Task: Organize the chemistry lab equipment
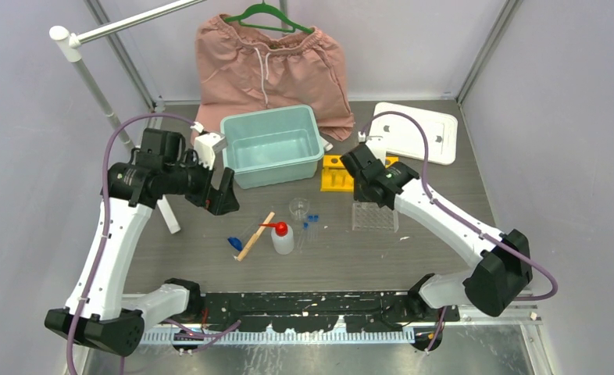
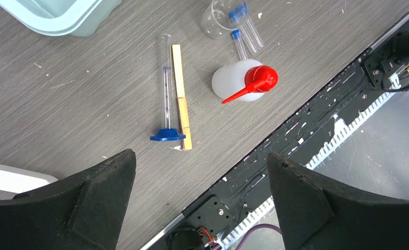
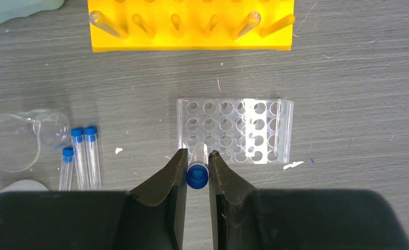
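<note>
because the clear rack is where these tubes belong, my right hand is pinched shut on one blue-capped tube, gripped at the cap so the clear body points free toward the rack's near row of holes. it hangs over the rack's near edge, not yet seated in any hole as far as i can tell. three more capped tubes lie side by side on the table to the left, just beside the upright beaker; the yellow rack stands beyond. my left hand is spread wide and holds nothing, high above the wooden stick and squeeze bottle, i judge so as not to crowd the right one.
</note>
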Controlling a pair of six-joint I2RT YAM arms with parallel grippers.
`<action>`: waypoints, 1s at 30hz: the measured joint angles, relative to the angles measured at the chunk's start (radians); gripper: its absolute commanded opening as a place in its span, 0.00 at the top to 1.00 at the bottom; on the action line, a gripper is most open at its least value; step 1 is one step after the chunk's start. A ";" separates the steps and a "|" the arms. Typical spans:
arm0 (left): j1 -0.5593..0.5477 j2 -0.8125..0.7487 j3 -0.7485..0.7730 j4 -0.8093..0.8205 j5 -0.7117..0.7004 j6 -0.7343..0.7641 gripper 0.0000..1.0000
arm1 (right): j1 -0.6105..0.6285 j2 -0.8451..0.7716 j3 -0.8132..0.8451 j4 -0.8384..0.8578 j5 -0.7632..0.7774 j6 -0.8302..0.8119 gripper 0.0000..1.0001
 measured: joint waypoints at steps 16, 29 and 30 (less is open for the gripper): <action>0.000 0.018 0.000 -0.020 -0.016 0.000 0.05 | 0.000 0.066 -0.133 0.285 0.066 -0.029 0.99; 0.000 0.032 0.000 -0.025 -0.033 0.002 0.05 | 0.000 0.094 -0.180 0.311 0.073 -0.022 0.99; 0.000 0.033 0.000 -0.025 -0.034 0.002 0.05 | 0.000 0.094 -0.186 0.311 0.073 -0.021 0.99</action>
